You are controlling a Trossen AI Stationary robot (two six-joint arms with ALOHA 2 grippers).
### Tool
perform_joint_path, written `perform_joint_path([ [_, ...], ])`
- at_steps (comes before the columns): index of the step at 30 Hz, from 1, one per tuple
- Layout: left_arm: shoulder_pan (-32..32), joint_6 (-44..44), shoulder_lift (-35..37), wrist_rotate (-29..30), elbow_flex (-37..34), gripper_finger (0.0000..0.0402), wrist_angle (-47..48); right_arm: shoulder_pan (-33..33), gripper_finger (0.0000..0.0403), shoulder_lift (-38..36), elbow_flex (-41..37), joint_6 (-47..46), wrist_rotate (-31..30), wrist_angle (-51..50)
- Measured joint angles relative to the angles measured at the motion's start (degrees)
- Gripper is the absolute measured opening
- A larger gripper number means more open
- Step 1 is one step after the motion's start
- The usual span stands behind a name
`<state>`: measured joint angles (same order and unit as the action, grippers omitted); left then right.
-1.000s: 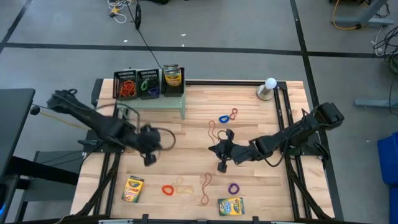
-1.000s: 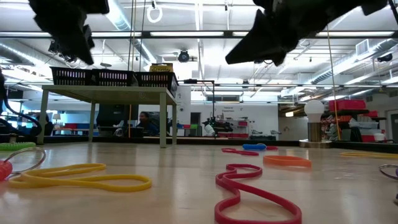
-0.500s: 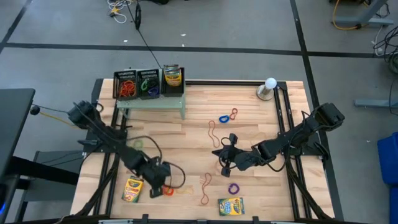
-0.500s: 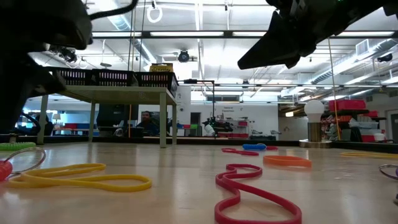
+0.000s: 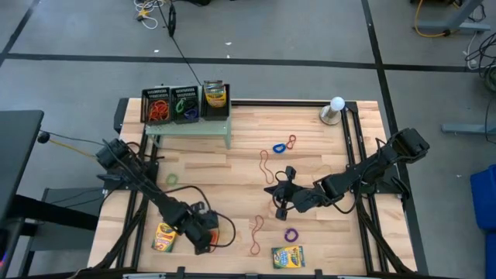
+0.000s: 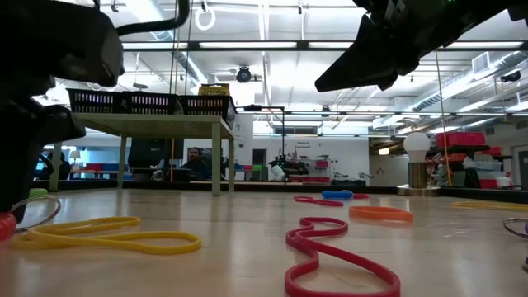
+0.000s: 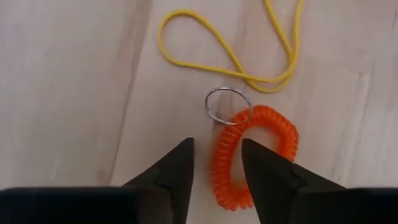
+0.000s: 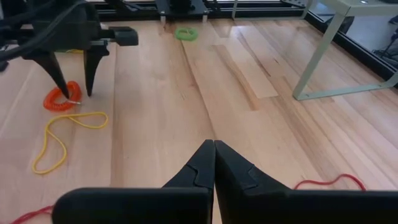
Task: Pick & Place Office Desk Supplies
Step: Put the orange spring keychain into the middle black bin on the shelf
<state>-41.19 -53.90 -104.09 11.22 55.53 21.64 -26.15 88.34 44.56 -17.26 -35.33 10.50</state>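
An orange coil band [image 7: 255, 155] with a small metal ring [image 7: 227, 106] lies flat on the wood near the table's front left, beside a yellow rubber band [image 7: 249, 56]. My left gripper [image 7: 217, 146] points down over the coil, open. One side of the coil [image 7: 221, 168] lies between its fingers. The same gripper shows in the high view [image 5: 203, 236] and far off in the right wrist view [image 8: 74, 90]. My right gripper [image 5: 279, 203] hangs shut and empty above the table's middle. Two crayon boxes [image 5: 166, 236] [image 5: 287, 256] lie near the front edge. My left gripper comes from above, pointing down, with one finger outside the coil's loop and the other finger [image 7: 261, 168] over or inside it. The coil lies flat on the table. Whether either finger touches it, I cannot tell.
Black mesh trays [image 5: 174, 103] with bands and a crayon box [image 5: 215, 94] stand on the pale green stand at the back left. Loose bands lie about: red [image 5: 256, 232], purple [image 5: 291, 234], blue [image 5: 278, 148], green [image 5: 171, 179]. A white globe [image 5: 335, 105] stands at the back right.
My left gripper has swung from the table's left middle toward the near edge and come down over the orange coil band. The coil and the yellow band have stayed where they were.
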Motion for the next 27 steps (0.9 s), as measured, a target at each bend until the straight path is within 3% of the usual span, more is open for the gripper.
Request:
perform_joint_path([
  [9,0.0,-4.3,4.8,2.1,-0.3,0.0016,3.6,0.0,0.0007,0.0,0.0,0.2,0.0,0.0],
  [14,2.2,-5.5,13.4,7.1,-0.3,0.0011,10.5,0.0,0.0007,0.0,0.0,0.1,0.0,0.0],
  [19,6.4,-7.1,26.7,15.0,-0.2,0.001,20.2,0.0,0.0007,0.0,0.0,0.1,0.0,0.0],
  [27,20.2,-5.3,44.5,25.2,2.1,0.0009,38.8,0.0,0.0007,0.0,0.0,-0.1,0.0,0.0],
])
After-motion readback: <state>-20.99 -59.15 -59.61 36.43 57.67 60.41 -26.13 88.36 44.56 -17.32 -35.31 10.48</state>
